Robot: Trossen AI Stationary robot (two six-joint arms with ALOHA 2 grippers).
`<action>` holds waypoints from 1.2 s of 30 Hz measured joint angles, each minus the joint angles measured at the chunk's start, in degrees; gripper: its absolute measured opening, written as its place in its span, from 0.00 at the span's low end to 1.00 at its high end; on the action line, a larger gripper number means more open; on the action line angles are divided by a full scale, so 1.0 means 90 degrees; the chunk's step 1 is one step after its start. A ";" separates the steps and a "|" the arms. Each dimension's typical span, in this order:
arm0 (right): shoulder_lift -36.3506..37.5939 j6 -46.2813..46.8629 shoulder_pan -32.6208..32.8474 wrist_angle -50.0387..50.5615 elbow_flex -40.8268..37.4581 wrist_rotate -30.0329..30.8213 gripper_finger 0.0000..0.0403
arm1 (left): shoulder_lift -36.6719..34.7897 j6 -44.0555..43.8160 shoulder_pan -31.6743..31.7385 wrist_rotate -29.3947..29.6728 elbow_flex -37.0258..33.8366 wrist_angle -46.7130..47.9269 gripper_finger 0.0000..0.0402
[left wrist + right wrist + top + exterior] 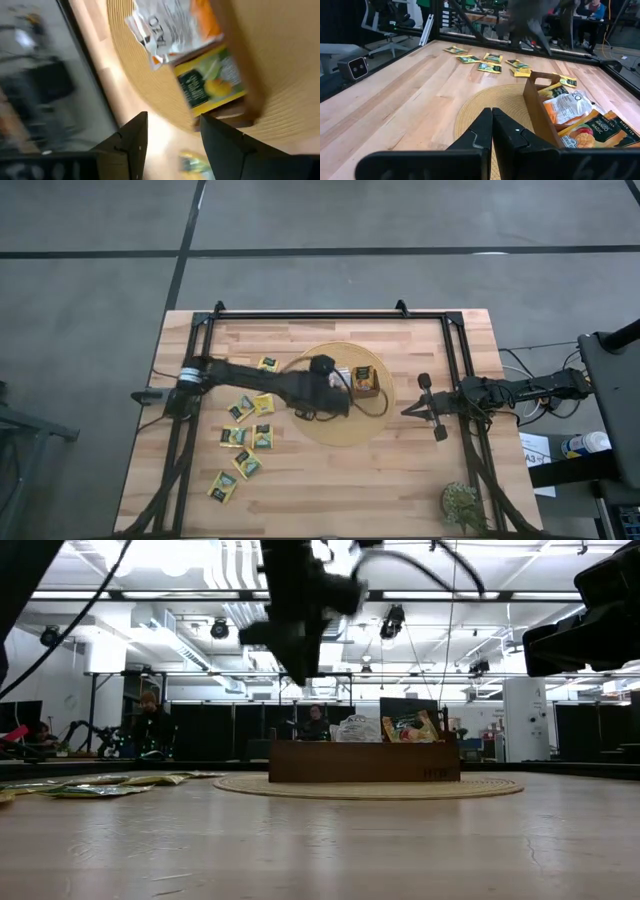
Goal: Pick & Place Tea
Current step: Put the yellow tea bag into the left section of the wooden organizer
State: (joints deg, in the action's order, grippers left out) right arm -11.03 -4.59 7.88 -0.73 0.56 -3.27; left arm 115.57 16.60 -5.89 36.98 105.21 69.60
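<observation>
The brown wooden tray (366,390) stands on a round woven mat (345,430). It holds a white-and-orange tea packet (175,25) and a yellow-green one (212,82), both leaning inside; the right wrist view also shows an orange packet (592,132). Several yellow-green packets (250,437) lie flat on the table's left half. My left gripper (338,380) hovers open and empty above the tray's left end (172,137), raised well above it in the low view (300,620). My right gripper (410,408) waits shut to the right of the mat (492,117).
A black metal frame (330,312) runs along the table's far edge and down both sides. A small green plant (462,502) sits at the near right corner. Bare wood lies along the near edge between the packets and the plant. People sit in the room beyond (150,720).
</observation>
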 joint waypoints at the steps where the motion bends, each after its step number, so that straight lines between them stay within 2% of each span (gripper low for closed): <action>1: 0.0000 0.0003 -0.0002 0.0002 0.0000 0.0003 0.02 | -0.0158 -0.0217 0.0046 -0.0275 -0.0009 -0.0048 0.43; 6: -0.0007 -0.0006 -0.0002 0.0000 0.0000 0.0003 0.02 | -0.0930 -0.1177 0.0211 -0.1217 -0.0058 -0.0236 0.43; 13: 0.0005 0.0004 -0.0002 0.0002 0.0000 0.0015 0.02 | -0.2122 -0.2442 0.0037 -0.1552 -0.0535 -0.0320 0.43; 18: 0.0002 -0.0005 -0.0002 0.0002 0.0000 0.0027 0.02 | -0.3106 -0.3197 -0.0230 -0.1851 -0.1517 -0.0494 0.43; 27: 0.0002 -0.0008 -0.0002 0.0005 -0.0001 0.0039 0.02 | -0.4897 -0.5050 -0.1033 -0.2013 -0.3805 -0.1035 0.43; 32: 0.0000 -0.0004 -0.0002 0.0005 0.0000 0.0046 0.02 | -0.5541 -0.6128 -0.1543 -0.2223 -0.4769 -0.1492 0.43; 36: 0.0000 -0.0005 -0.0002 0.0005 -0.0001 0.0046 0.02 | -0.5715 -0.6885 -0.2006 -0.2337 -0.5221 -0.1760 0.43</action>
State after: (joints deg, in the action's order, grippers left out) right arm -11.03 -4.64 7.86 -0.69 0.55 -2.85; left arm 64.14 -45.37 -23.94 15.95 58.22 53.76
